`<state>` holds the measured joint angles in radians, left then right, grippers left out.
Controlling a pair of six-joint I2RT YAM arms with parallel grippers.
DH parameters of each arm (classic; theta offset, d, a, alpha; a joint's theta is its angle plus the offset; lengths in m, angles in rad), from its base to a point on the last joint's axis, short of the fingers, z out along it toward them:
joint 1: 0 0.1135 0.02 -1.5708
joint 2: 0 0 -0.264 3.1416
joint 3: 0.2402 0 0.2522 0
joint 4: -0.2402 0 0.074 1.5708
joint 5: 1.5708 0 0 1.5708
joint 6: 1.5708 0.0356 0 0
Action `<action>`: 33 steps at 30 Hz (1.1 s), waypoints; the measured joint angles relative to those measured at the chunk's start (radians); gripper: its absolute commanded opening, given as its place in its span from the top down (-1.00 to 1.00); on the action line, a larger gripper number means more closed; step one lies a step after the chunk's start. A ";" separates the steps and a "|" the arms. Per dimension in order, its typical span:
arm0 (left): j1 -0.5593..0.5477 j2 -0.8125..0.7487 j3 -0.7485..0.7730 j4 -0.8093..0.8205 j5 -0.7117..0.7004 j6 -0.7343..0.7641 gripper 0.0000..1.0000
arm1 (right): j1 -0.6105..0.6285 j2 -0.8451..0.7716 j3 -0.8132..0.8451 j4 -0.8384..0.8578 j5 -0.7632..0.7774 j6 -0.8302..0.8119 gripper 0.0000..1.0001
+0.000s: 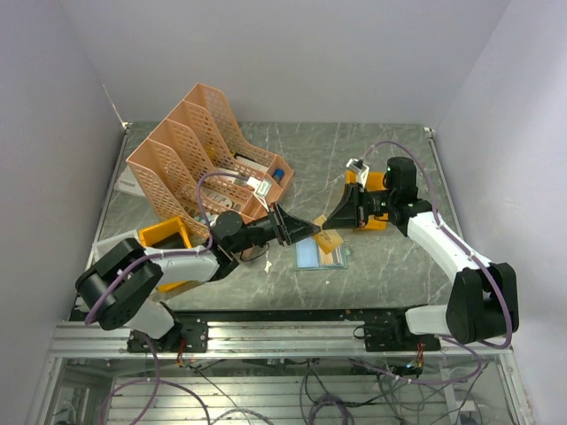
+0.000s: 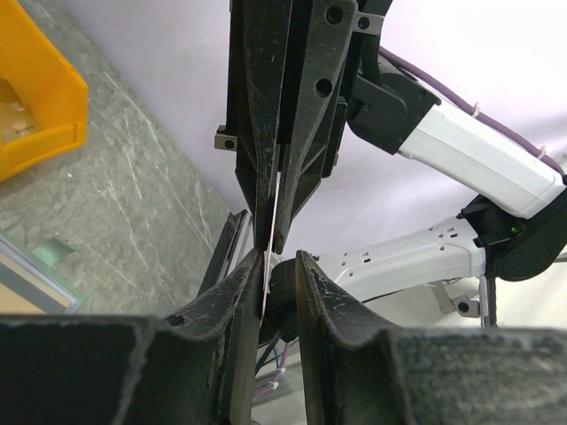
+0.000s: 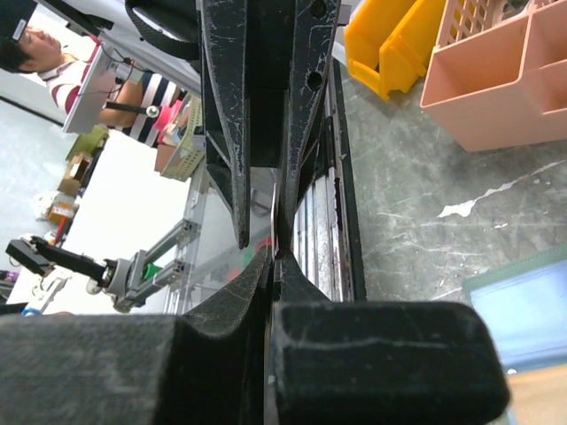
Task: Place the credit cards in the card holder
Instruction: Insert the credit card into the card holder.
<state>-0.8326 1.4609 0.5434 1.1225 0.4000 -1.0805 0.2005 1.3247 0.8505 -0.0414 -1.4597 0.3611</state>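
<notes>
Hanging edge-on above the grey marbled table point(image 1: 390, 159), the thin orange-tan plastic card point(image 2: 274, 212) is clamped in my right gripper point(image 3: 273, 257). My left gripper point(image 2: 279, 258) brackets it unpinched, probably a handover, with the flat grey-green card holder point(image 1: 314, 257) lying below.

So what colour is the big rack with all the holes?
The rack is peach-pink; the top view shows it best.

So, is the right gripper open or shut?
Shut: the right gripper is clamped on a thin card seen edge-on, with no gap showing.
</notes>
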 measured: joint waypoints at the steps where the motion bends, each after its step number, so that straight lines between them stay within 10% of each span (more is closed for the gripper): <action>1: 0.000 0.000 0.000 -0.002 0.006 0.002 0.35 | 0.001 0.000 0.000 -0.004 0.000 -0.003 1.00; 22: 0.014 -0.050 0.028 -0.187 0.066 0.105 0.38 | 0.014 0.000 0.014 -0.079 -0.011 -0.093 1.00; 28: 0.014 -0.049 0.038 -0.185 0.081 0.105 0.86 | 0.018 0.000 0.014 -0.085 -0.011 -0.108 1.00; 33: 0.018 -0.049 0.039 -0.185 0.101 0.113 0.86 | 0.019 0.000 0.023 -0.120 -0.009 -0.140 0.29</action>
<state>-0.8143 1.4117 0.5823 0.9371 0.5007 -0.9680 0.2199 1.3247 0.8734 -0.1616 -1.4685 0.2211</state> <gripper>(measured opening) 0.080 0.170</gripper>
